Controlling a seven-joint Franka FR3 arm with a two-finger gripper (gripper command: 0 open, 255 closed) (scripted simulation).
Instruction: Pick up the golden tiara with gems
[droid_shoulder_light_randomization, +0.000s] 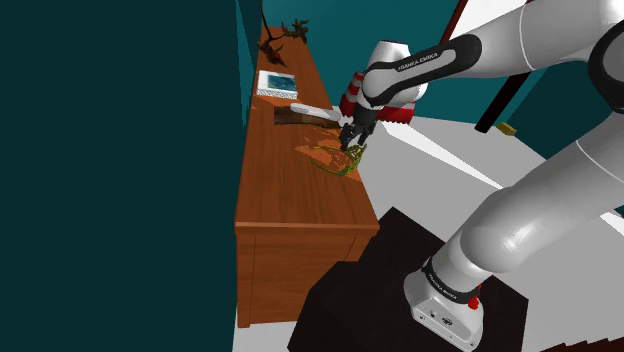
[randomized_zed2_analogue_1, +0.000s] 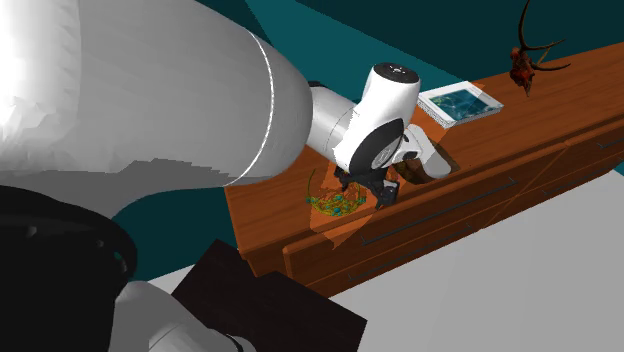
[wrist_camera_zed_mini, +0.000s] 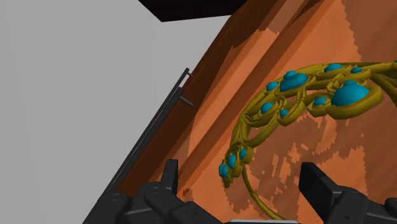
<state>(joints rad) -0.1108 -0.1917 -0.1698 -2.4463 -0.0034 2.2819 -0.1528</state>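
Fingers (wrist_camera_zed_mini: 318, 181) spread apart, nothing gripped. Gripper (droid_shoulder_light_randomization: 352, 140) is low over the orange-brown wooden surface (droid_shoulder_light_randomization: 290, 195), near its front edge. Gold tiara (wrist_camera_zed_mini: 305, 89) with blue gems sits on the surface right under the gripper. Its thin band runs into the gap between the fingers and neither finger touches it. The gemmed arc curves away ahead of the fingertips. A drawer handle (wrist_camera_zed_mini: 167, 111) is off to one side of the fingers.

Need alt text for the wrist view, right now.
A golden tiara set with blue-green gems lies on a reddish-brown wooden cabinet top, its thin band passing untouched between the fingers of the open black gripper. Grey floor lies beyond the cabinet's edge.
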